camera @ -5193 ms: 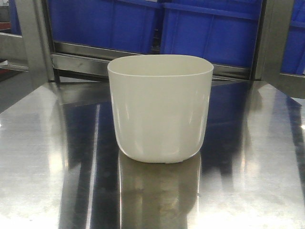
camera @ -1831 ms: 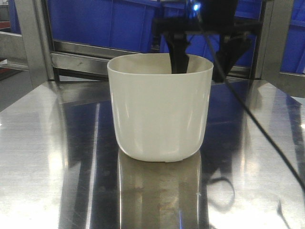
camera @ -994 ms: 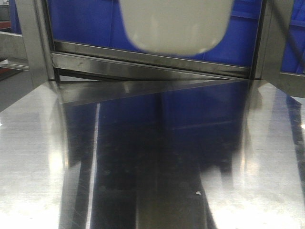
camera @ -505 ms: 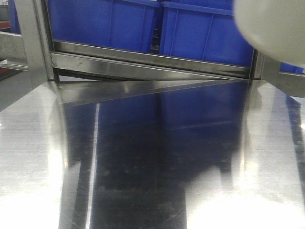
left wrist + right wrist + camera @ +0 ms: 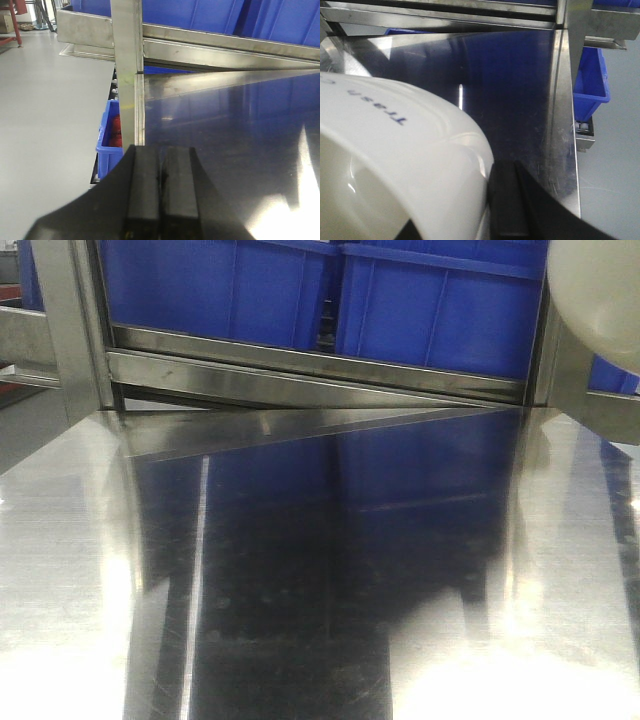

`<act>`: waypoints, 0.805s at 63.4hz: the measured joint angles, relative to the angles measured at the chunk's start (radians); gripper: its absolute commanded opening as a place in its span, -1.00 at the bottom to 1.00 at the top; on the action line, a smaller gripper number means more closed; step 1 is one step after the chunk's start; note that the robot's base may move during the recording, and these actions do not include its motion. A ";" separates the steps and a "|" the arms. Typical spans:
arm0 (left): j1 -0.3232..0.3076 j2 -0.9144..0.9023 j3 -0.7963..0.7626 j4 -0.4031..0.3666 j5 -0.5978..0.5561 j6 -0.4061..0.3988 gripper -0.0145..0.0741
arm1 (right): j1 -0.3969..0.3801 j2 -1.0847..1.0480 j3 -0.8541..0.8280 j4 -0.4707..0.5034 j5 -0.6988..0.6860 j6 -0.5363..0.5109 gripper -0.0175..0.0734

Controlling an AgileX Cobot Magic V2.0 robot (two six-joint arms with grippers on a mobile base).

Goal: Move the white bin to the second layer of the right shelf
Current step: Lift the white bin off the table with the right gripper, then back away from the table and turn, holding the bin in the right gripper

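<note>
- You've got the bin [image 5: 600, 300] off the counter [image 5: 300, 570], airborne over its far-right corner.
- Right claw [image 5: 492, 210] clamps its wall; left claw [image 5: 160, 195] closed, empty.
- Shelf placement still to do.

"trash" on white bin [image 5: 395, 165]

Front view looks low across the steel tabletop [image 5: 300, 570] at blue crates [image 5: 430, 310]; both wrist views, seemingly from opposite edges, share it.
</note>
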 measured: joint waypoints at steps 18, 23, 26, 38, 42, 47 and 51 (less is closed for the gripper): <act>0.000 0.000 0.000 0.000 0.000 0.000 -0.48 | 0.000 0.000 0.000 0.000 0.000 0.000 -0.51; 0.000 0.000 0.000 0.000 0.000 0.000 -0.48 | 0.000 0.000 0.000 0.000 0.000 0.000 -0.51; 0.000 0.000 0.000 0.000 0.000 0.000 -0.48 | 0.000 0.000 0.000 0.000 0.000 0.000 -0.51; 0.000 0.000 0.000 0.000 0.000 0.000 -0.48 | 0.000 0.000 0.000 0.000 0.000 0.000 -0.51; 0.000 0.000 0.000 0.000 0.000 0.000 -0.48 | 0.000 0.000 0.000 0.000 0.000 0.000 -0.51; 0.000 0.000 0.000 0.000 0.000 0.000 -0.48 | 0.000 0.000 0.000 0.000 0.000 0.000 -0.51; 0.000 0.000 0.000 0.000 0.000 0.000 -0.48 | 0.000 0.000 0.000 0.000 0.000 0.000 -0.51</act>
